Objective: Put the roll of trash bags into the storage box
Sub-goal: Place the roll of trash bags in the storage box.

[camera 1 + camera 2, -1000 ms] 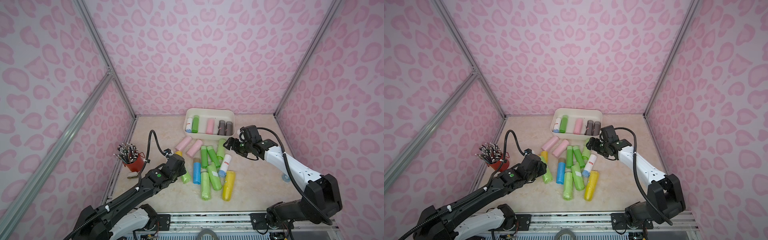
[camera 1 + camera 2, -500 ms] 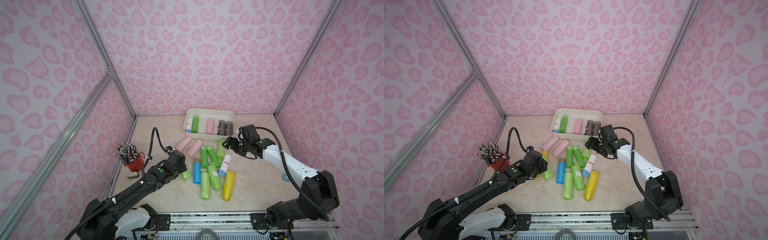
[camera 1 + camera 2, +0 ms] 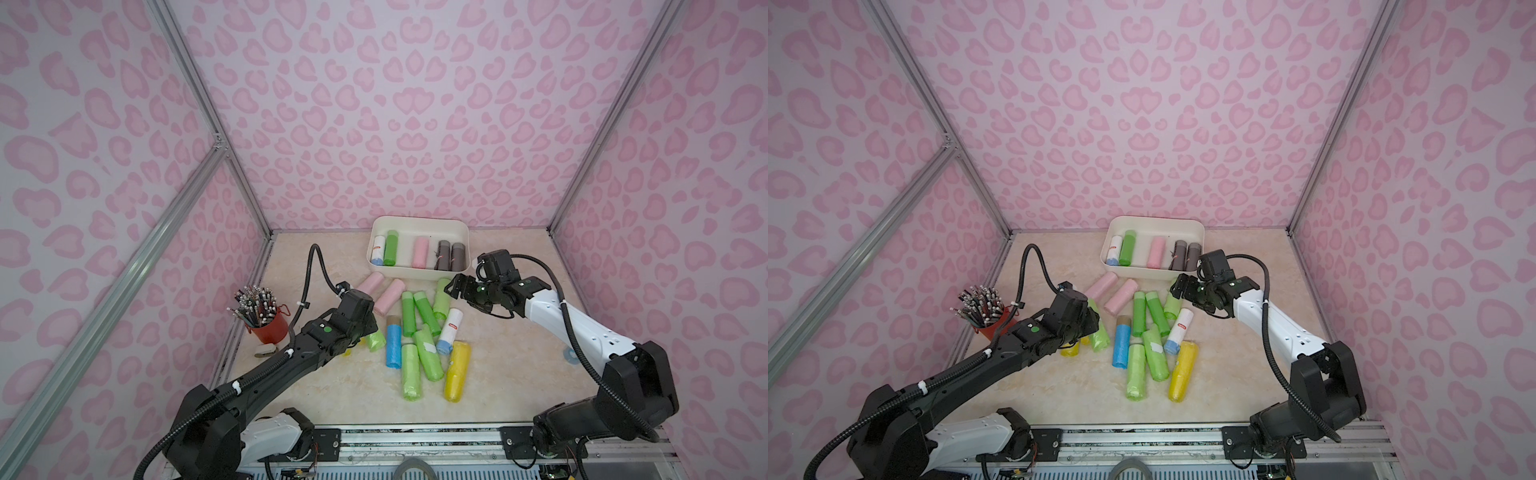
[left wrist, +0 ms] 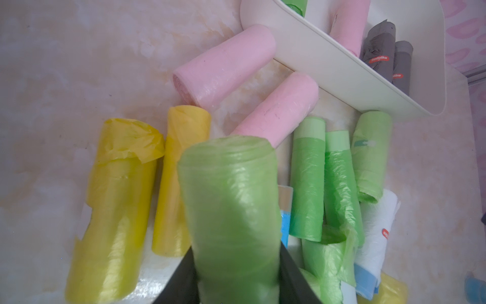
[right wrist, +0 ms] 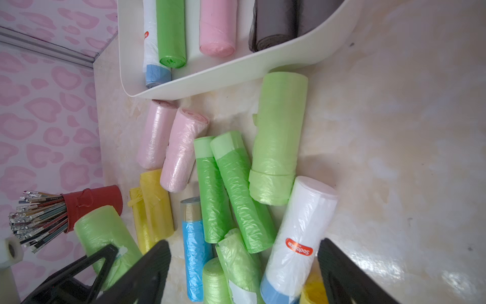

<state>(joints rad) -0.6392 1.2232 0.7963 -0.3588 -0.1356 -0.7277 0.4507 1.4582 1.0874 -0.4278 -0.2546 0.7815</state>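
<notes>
Left wrist: green roll (image 4: 228, 200) in L gripper (image 4: 234, 255), axis twd box (image 4: 328, 60).

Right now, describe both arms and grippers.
The left arm is black, its base link white; the right arm has a white forearm, black joints. Each carries a ribbed black cable and green wrist dot. The left gripper and right gripper are black.
</notes>
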